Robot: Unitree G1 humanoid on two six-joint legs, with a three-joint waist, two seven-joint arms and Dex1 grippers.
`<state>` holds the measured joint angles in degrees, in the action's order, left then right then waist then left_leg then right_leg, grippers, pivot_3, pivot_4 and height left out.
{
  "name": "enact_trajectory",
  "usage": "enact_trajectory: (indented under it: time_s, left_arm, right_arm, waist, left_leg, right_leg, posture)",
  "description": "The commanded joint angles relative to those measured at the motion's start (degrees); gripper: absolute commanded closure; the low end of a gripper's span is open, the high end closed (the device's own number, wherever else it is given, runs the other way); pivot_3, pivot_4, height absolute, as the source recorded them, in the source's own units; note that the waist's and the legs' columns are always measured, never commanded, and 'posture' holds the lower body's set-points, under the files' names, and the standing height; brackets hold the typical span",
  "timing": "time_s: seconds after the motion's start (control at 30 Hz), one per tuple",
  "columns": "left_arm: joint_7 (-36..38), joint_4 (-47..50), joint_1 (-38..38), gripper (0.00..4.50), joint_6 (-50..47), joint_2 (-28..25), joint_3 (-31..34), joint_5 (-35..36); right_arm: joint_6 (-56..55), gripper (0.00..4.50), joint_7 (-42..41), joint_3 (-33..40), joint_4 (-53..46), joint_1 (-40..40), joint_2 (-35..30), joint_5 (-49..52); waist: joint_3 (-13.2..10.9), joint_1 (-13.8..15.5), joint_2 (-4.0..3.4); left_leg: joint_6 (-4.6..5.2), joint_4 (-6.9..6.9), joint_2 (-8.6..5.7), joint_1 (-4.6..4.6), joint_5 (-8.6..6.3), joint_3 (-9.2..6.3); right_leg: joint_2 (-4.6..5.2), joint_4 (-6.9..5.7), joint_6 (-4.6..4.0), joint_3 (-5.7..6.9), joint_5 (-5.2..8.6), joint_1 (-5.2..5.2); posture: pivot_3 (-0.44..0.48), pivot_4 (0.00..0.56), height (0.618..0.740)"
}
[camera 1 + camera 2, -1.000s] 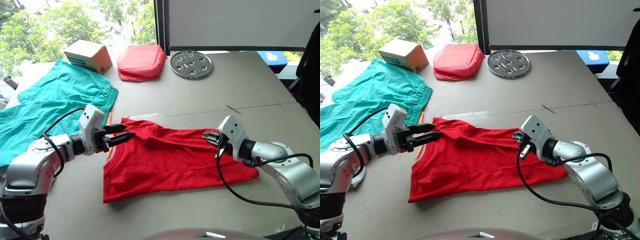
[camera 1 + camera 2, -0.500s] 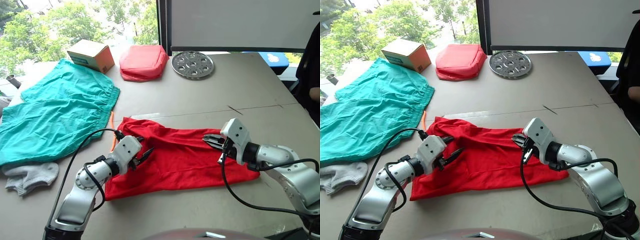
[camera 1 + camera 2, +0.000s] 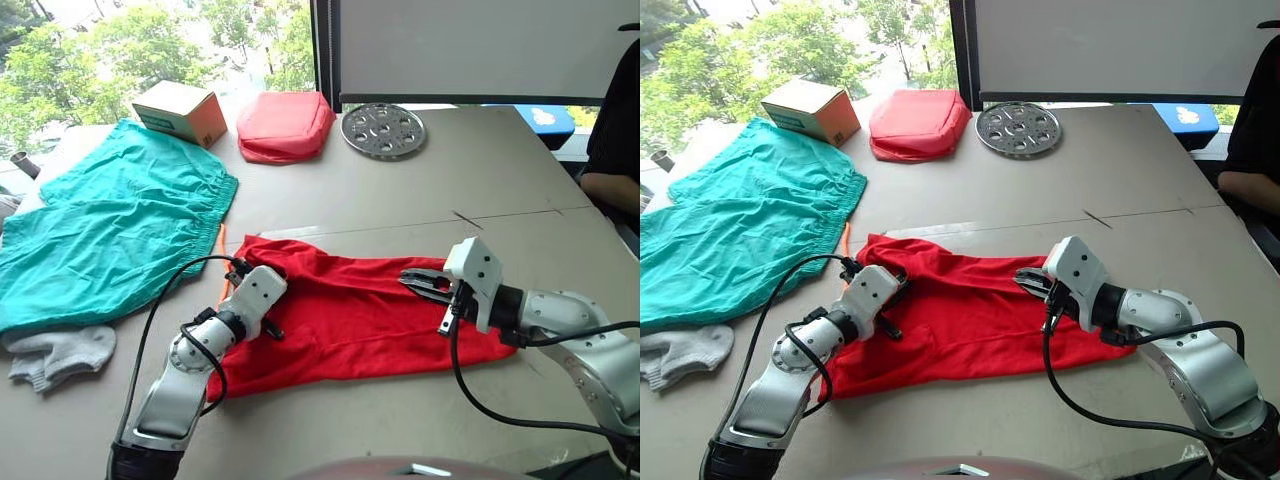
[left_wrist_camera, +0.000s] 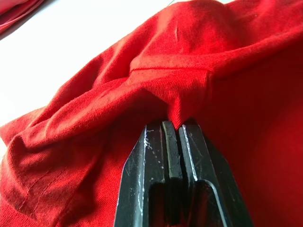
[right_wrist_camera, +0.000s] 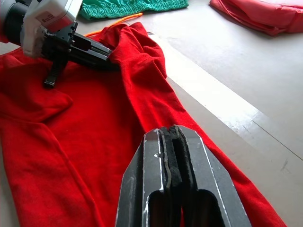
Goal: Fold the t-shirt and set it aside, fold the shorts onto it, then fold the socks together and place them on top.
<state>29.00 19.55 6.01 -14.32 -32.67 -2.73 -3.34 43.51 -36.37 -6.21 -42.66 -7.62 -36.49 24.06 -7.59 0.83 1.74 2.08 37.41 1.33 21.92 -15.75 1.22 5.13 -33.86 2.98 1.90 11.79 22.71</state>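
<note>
The red t-shirt (image 3: 370, 320) lies spread across the near middle of the table. My left gripper (image 4: 173, 126) is shut on a raised fold of its cloth near the shirt's far left corner. The right wrist view shows that gripper (image 5: 106, 59) lying low along the fold. My right gripper (image 3: 412, 279) is shut, low over the shirt's far edge toward its right end, and no cloth shows between its fingertips (image 5: 163, 135). The teal shorts (image 3: 110, 220) lie flat at the left, orange drawstring (image 3: 221, 243) beside the shirt. The grey-white socks (image 3: 60, 352) lie at the shorts' near edge.
At the back stand a cardboard box (image 3: 178, 110), a puffy pinkish-red pouch (image 3: 285, 125) and a round perforated metal disc (image 3: 383, 130). A person's arm (image 3: 610, 185) rests at the table's right edge. Bare table (image 3: 400, 200) stretches between the shirt and the back row.
My left gripper came in from the shirt's left edge, dropped onto the cloth and shut on a fold. The right gripper hardly moved. A person's arm came into view at right.
</note>
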Motion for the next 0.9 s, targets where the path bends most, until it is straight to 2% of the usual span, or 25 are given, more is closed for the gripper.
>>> enact_trajectory:
  time_s: [0.03,0.2,0.4,0.6,0.77,0.87,0.9]
  left_arm:
    - [4.11,4.84,0.69,4.4,-1.72,-3.63,1.15,0.74]
    - [11.32,13.49,-0.6,4.4,-13.22,-11.19,0.81,2.37]
    - [14.29,18.73,-2.02,4.4,-22.06,-14.91,1.03,4.24]
    - [16.12,18.03,-2.0,4.4,-23.47,-18.9,1.99,3.79]
    - [18.47,17.51,-7.09,4.4,-26.35,-20.7,2.56,6.16]
    - [19.52,15.7,-6.41,3.44,-25.32,-19.82,3.5,8.5]
    - [20.39,14.79,-6.44,2.91,-27.83,-16.2,7.4,14.19]
  right_arm:
    - [-0.54,4.5,0.53,0.38,-1.58,-0.91,0.3,0.55]
    - [-0.89,4.5,0.76,-0.36,-1.31,-0.97,0.8,0.46]
    - [-1.32,4.5,1.04,-1.32,-0.88,-1.01,1.48,-0.02]
    - [-1.72,4.5,1.21,-2.0,-0.61,-0.85,1.81,-0.36]
    - [-2.08,4.5,1.14,-2.36,-0.27,-0.66,2.06,-0.81]
    - [-2.28,4.5,1.15,-2.62,-0.09,-0.62,2.26,-0.95]
    - [-2.36,4.5,1.09,-2.74,0.09,-0.66,2.25,-1.01]
  waist:
    - [-0.02,-0.03,-0.04]
    - [-0.12,0.02,-0.2]
    - [-0.18,-0.03,-0.29]
    - [-0.2,-0.01,-0.3]
    - [-0.23,0.15,-0.26]
    - [-0.23,-0.14,-0.26]
    - [-0.22,-0.25,-0.24]
  left_leg:
    - [0.0,0.0,0.01,0.0,0.0,0.01]
    - [0.0,0.0,0.01,0.02,0.0,-0.01]
    - [0.0,0.0,-0.01,0.02,0.0,0.01]
    - [0.0,0.0,-0.01,0.02,0.0,0.0]
    - [-0.01,0.01,-0.02,0.04,0.01,-0.03]
    - [-0.02,0.01,-0.02,0.01,0.01,0.0]
    - [-0.02,0.01,-0.03,0.0,0.01,0.03]
  right_leg:
    - [0.0,0.0,0.0,0.0,0.0,0.0]
    - [0.01,0.01,0.0,0.02,0.0,0.02]
    - [-0.03,0.01,0.01,0.01,0.01,0.01]
    - [-0.1,0.01,0.02,0.0,0.01,0.01]
    - [-0.1,-0.01,0.02,0.02,0.01,0.01]
    - [-0.11,-0.01,0.03,-0.01,0.02,0.0]
    - [-0.12,0.0,0.03,-0.03,0.01,0.0]
  posture:
    - [0.0,0.15,0.74]
    - [0.0,0.15,0.74]
    - [0.0,0.15,0.74]
    - [0.0,0.15,0.74]
    - [0.0,0.15,0.74]
    - [0.0,0.15,0.74]
    - [0.0,0.15,0.74]
